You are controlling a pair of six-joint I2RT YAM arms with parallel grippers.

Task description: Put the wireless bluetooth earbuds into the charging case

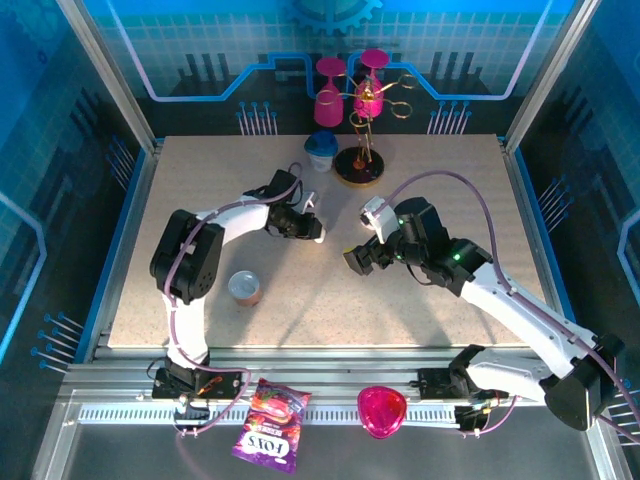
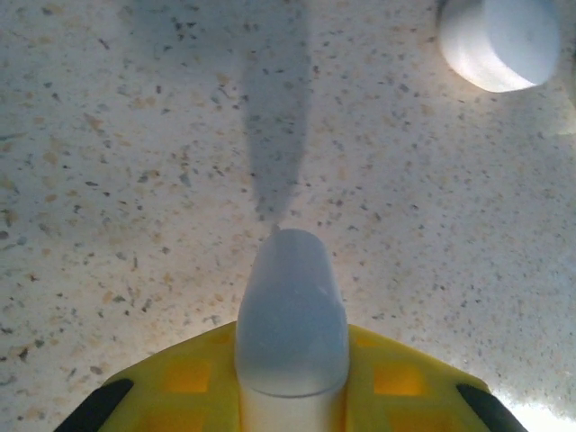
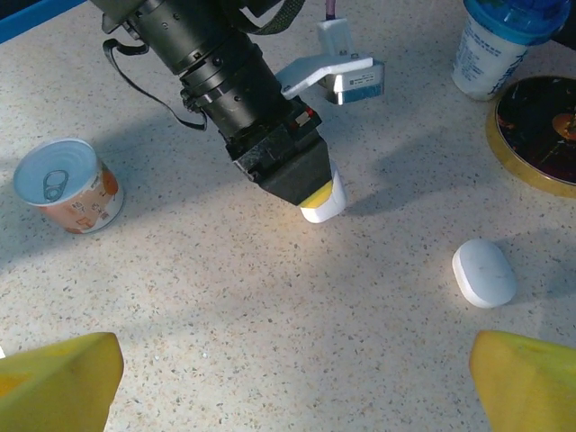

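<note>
My left gripper (image 1: 316, 230) is shut on a small white rounded charging case (image 2: 291, 306), which stands on end between its yellow pads (image 2: 184, 373). From the right wrist view that held case (image 3: 324, 205) touches the table under the left gripper (image 3: 310, 193). A second white case (image 3: 484, 272) lies flat to its right, also seen as the loose case (image 2: 499, 40). My right gripper (image 1: 356, 260) hovers just right of the left one, wide open (image 3: 292, 387), nothing between its yellow fingertips (image 3: 63, 378). The tiny earbuds are out of view.
An orange tin can (image 1: 245, 287) stands on the table's left front. At the back stand a blue-lidded cup (image 1: 321, 150) and a gold stand with pink glasses (image 1: 360, 100) on a dark round base (image 3: 540, 135). A purple pouch (image 1: 270, 425) lies on the front rail.
</note>
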